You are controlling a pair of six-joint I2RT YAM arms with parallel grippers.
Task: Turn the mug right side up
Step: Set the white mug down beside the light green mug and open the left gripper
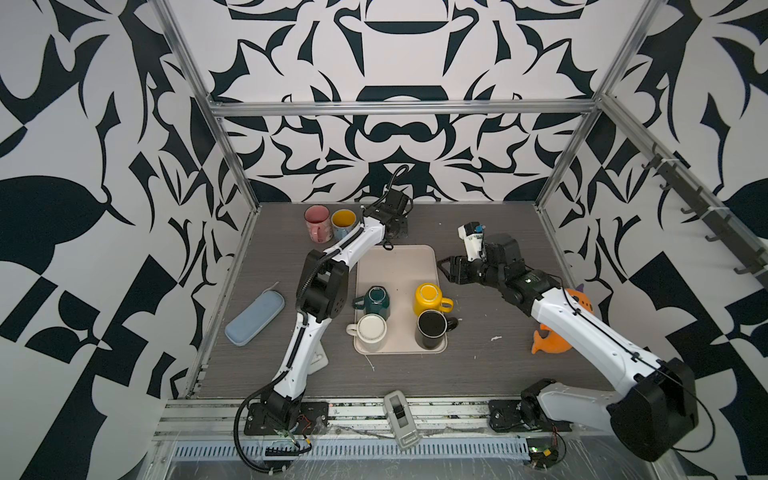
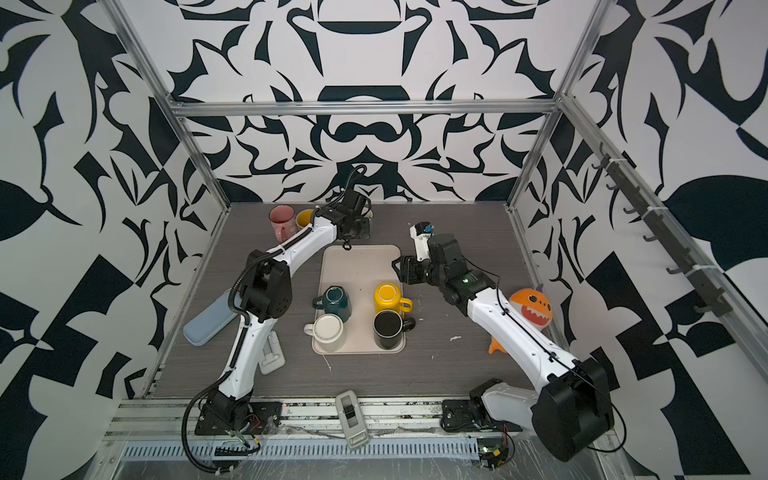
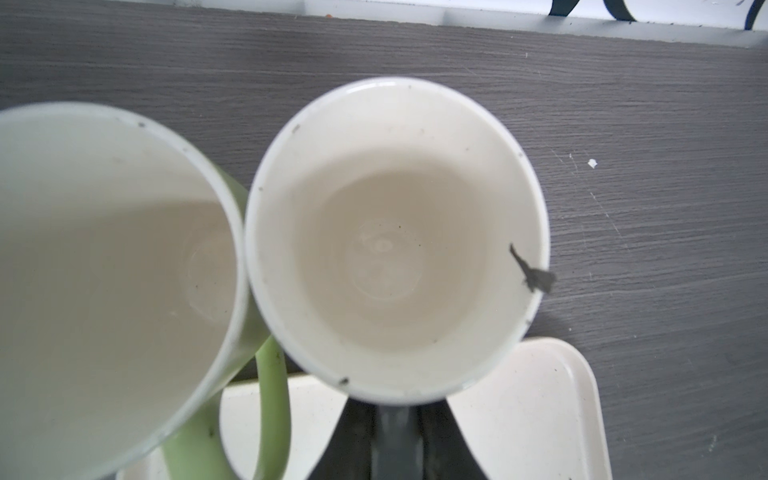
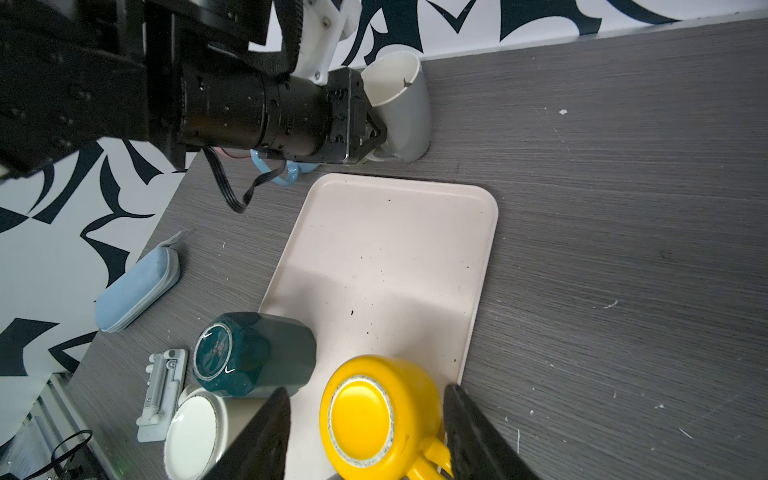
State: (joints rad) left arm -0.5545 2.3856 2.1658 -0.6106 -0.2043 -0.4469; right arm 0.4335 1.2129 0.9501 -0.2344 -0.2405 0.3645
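Observation:
A grey mug point(image 3: 395, 241) with a white inside stands mouth up on the table just behind the tray point(image 1: 399, 266). My left gripper point(image 3: 397, 415) is opening around its handle, and in both top views the wrist hides the mug. On the tray, a yellow mug point(image 1: 428, 297), a dark green mug point(image 1: 376, 299) and a white mug point(image 1: 371, 330) stand bottom up, with a black mug point(image 1: 431, 328) beside them. My right gripper point(image 1: 444, 271) hangs open above the tray's right edge. In the right wrist view its fingers frame the yellow mug point(image 4: 374, 419) without touching it.
A light green mug point(image 3: 104, 270) stands upright against the grey one. A pink mug point(image 1: 316, 222) and a blue mug point(image 1: 343, 222) with a yellow inside stand upright at the back left. A blue case point(image 1: 254, 318) lies left of the tray, an orange shark toy point(image 1: 548, 340) right.

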